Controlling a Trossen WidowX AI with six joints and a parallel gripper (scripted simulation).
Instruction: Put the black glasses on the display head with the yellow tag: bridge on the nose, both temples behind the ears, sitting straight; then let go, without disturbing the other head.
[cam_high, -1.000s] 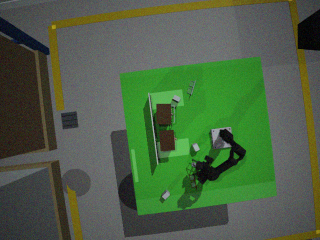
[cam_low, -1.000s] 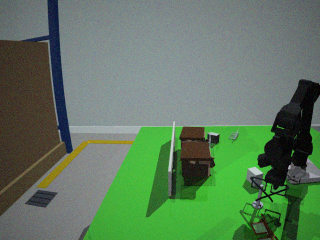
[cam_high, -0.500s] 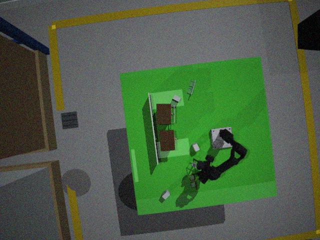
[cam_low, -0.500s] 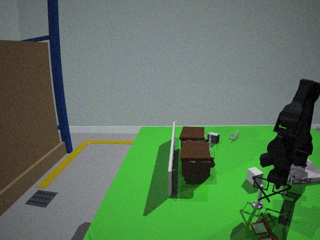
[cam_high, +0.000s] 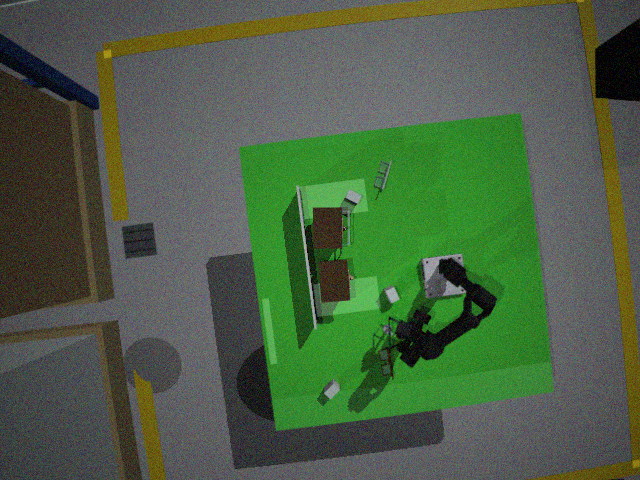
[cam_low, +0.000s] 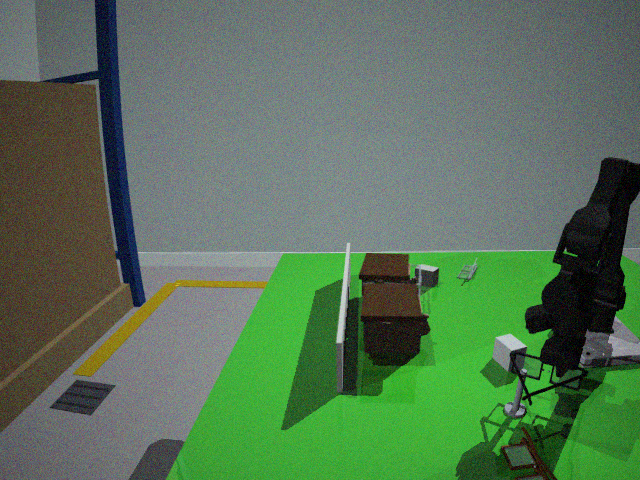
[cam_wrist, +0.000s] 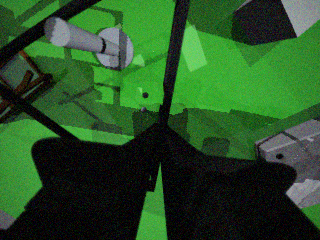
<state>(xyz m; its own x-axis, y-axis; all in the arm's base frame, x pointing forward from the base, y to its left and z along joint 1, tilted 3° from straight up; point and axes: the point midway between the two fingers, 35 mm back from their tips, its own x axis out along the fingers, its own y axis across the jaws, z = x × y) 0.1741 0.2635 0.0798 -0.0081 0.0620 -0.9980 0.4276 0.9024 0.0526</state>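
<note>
Black glasses (cam_high: 381, 338) (cam_low: 552, 382) (cam_wrist: 175, 55) were gripped in the closed fingers (cam_high: 397, 330) (cam_low: 560, 369), lifted beside the stand (cam_high: 386, 328) (cam_low: 519, 392) (cam_wrist: 80, 39); carry in hand, next move: frame to be aligned with the tagged head.

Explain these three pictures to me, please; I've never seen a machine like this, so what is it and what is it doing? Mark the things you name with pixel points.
The machine is one jointed black arm (cam_high: 449, 341) (cam_low: 594, 268) on a pale base plate. The top picture looks down, the exterior one looks across the green surface, and the wrist one looks out past the fingers.

The end effector (cam_wrist: 159, 128) is closed on black glasses (cam_low: 553, 387) (cam_wrist: 175, 50), held up near a small pale stand (cam_low: 517, 392) (cam_wrist: 82, 40). Brown-framed glasses (cam_high: 384, 359) (cam_low: 519, 457) lie nearby. Two brown-topped display heads (cam_high: 327, 227) (cam_high: 334, 280) (cam_low: 391, 299) stand beside an upright white panel (cam_low: 342, 325).
</note>
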